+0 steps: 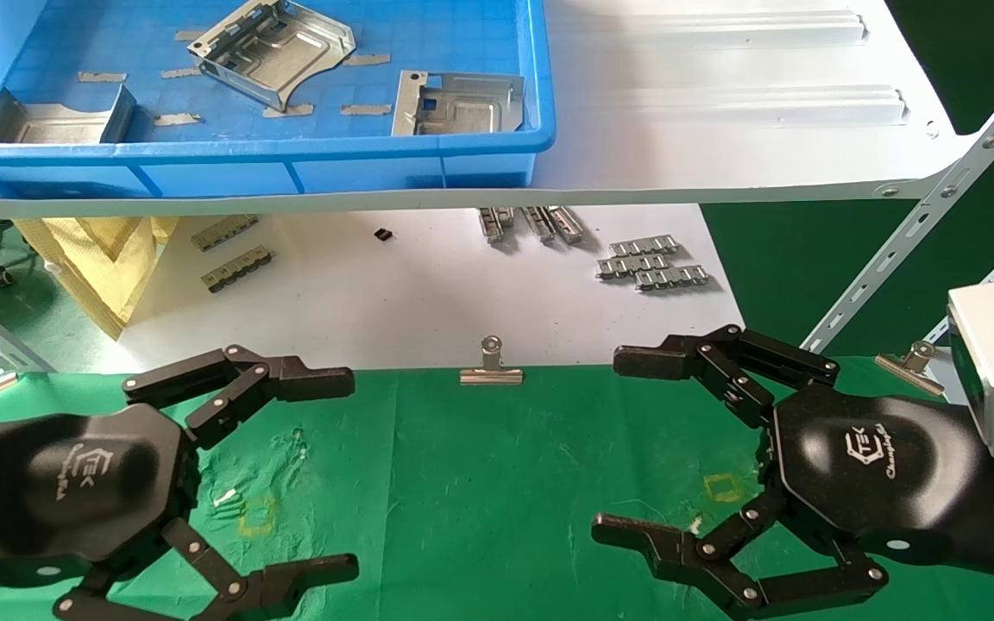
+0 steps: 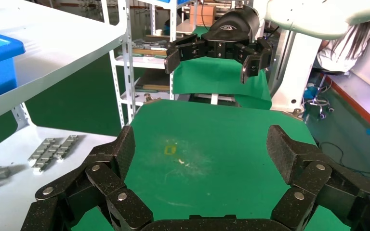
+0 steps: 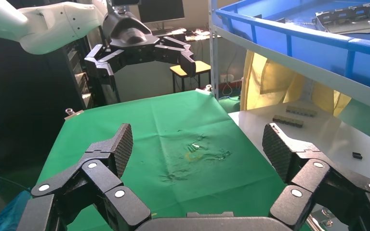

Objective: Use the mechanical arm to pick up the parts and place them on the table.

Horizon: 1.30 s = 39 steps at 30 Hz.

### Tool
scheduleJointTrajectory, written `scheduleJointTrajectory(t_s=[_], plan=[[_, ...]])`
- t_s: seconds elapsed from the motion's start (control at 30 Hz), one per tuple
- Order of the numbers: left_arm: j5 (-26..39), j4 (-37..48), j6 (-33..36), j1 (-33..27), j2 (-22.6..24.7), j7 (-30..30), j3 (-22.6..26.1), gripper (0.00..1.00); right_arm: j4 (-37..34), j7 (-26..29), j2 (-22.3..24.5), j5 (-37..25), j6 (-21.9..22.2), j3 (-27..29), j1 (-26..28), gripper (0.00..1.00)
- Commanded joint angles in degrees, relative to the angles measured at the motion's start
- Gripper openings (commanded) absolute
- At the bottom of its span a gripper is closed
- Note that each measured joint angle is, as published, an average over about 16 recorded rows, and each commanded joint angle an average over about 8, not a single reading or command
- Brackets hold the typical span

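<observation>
Pre-pick stage: left gripper [image 1: 337, 470] spread wide and empty above the table [image 1: 480, 483]; right gripper [image 1: 626, 448] likewise, idle. Parts [image 1: 277, 47] in blue tray [image 1: 247, 159] on shelf; reach up next

Green-clothed table [image 1: 497, 483], yellow square marks [image 1: 724, 487]

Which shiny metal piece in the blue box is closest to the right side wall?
The flat part lying by the tray's right wall; the other two sit farther left.
</observation>
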Motion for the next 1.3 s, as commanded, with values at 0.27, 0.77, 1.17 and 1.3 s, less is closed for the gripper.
scheduleJointTrajectory(t_s=[0.27, 0.77, 1.17, 1.3], plan=[[0.0, 0.0, 0.0, 0.0, 0.0, 0.0, 0.0, 1.00, 0.0, 0.0, 0.0, 0.0, 0.0, 0.0, 0.0, 1.00], [0.0, 0.0, 0.0, 0.0, 0.0, 0.0, 0.0, 1.00, 0.0, 0.0, 0.0, 0.0, 0.0, 0.0, 0.0, 0.50], [0.0, 0.0, 0.0, 0.0, 0.0, 0.0, 0.0, 1.00, 0.0, 0.0, 0.0, 0.0, 0.0, 0.0, 0.0, 0.00], [0.0, 0.0, 0.0, 0.0, 0.0, 0.0, 0.0, 1.00, 0.0, 0.0, 0.0, 0.0, 0.0, 0.0, 0.0, 0.00]])
